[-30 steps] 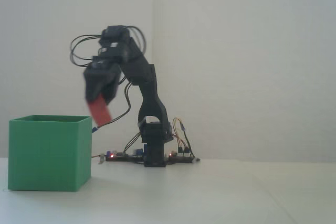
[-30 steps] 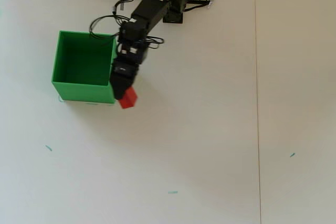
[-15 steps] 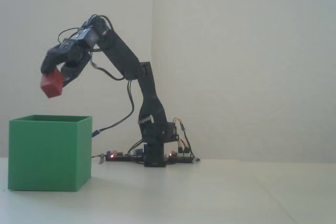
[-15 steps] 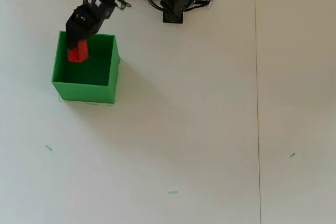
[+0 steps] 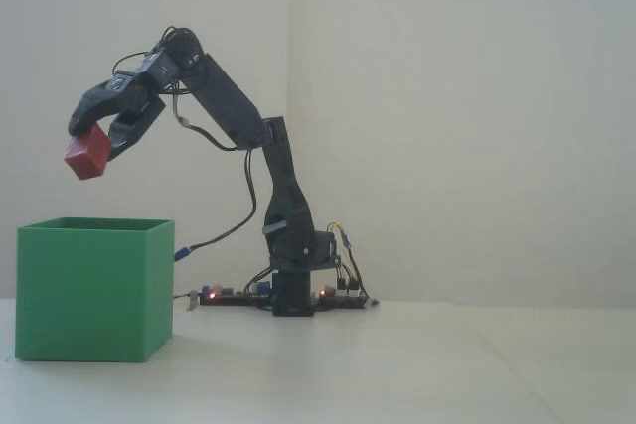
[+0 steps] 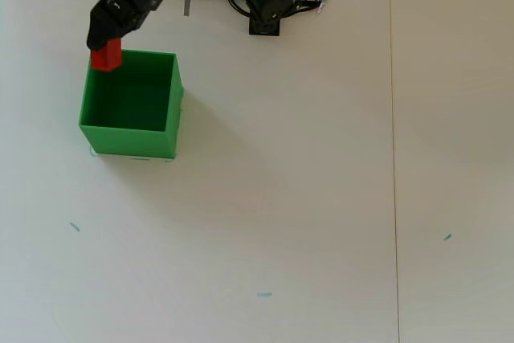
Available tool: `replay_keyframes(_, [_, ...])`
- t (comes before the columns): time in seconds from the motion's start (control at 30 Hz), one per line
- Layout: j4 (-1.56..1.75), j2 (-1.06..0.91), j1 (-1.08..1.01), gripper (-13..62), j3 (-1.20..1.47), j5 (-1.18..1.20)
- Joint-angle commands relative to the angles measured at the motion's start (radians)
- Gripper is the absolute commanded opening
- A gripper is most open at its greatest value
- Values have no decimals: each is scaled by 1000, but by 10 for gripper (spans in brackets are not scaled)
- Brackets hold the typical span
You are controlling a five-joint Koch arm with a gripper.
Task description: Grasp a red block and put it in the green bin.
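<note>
High above the pale desk, the black tool of the jointed hobby arm is clamped on the small matte red block, which hangs tilted in the air, clear of everything beneath it. Seen from the side in the fixed view, the block sits well above the open top of the large matte green cube-shaped bin, over its left half. From the overhead view the block shows at the bin's far left corner, overlapping the far wall rather than the middle of the opening, with the tool just behind it. The green bin stands on the desk near the far left corner, close to the arm's base, which is fixed at the far edge beside a strip of circuit boards with small red lights and loose wires.
</note>
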State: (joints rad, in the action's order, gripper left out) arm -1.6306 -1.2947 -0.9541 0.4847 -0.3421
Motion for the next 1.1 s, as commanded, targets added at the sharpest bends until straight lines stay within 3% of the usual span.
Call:
replay_keyframes(0.0, [5, -40, -8, 42, -63, -11])
replay_keyframes(0.03, [6, -38, -8, 66, -63, -14])
replay_keyframes(0.07, [6, -38, -11, 124, -61, -28])
replay_keyframes(0.1, [6, -38, -12, 232, -60, -57])
replay_keyframes(0.13, [5, -38, -14, 257, -57, -60])
replay_keyframes(0.9, [2, -64, -14, 286, -26, -61])
replay_keyframes(1.07, [2, -74, -11, 325, -18, -58])
